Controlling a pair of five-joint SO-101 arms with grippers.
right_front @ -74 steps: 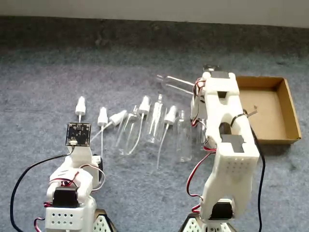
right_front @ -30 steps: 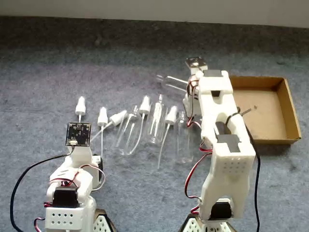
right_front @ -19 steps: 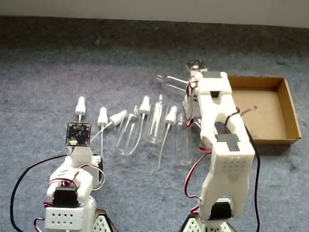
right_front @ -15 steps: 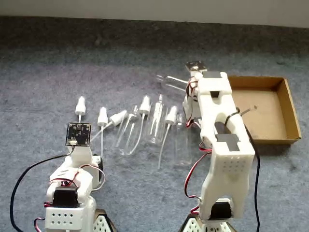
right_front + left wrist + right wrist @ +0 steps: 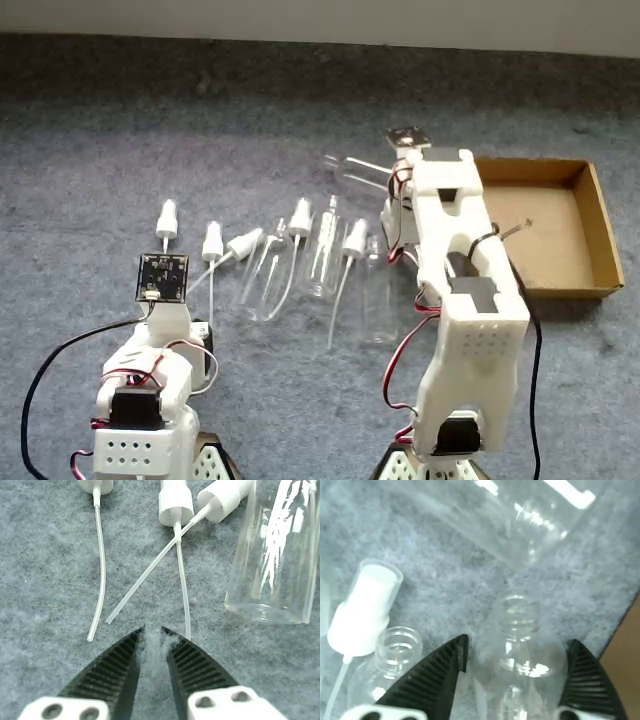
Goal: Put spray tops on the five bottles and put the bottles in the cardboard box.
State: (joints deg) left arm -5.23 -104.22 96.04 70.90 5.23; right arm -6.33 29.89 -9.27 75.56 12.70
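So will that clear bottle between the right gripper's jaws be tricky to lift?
Probably light: the clear bottle looks empty. Its glossy round wall may slip or twist in the right gripper. Being round, it could also roll if nudged sideways.

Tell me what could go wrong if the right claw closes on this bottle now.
1. The right claw straddles an uncapped bottle. Clear and round, it may slip out as the claw closes.
2. A second open bottle and a spray top lie close beside the claw, so they could get nudged and roll.
3. The cardboard box is near, but boxing this bottle now would skip its top.
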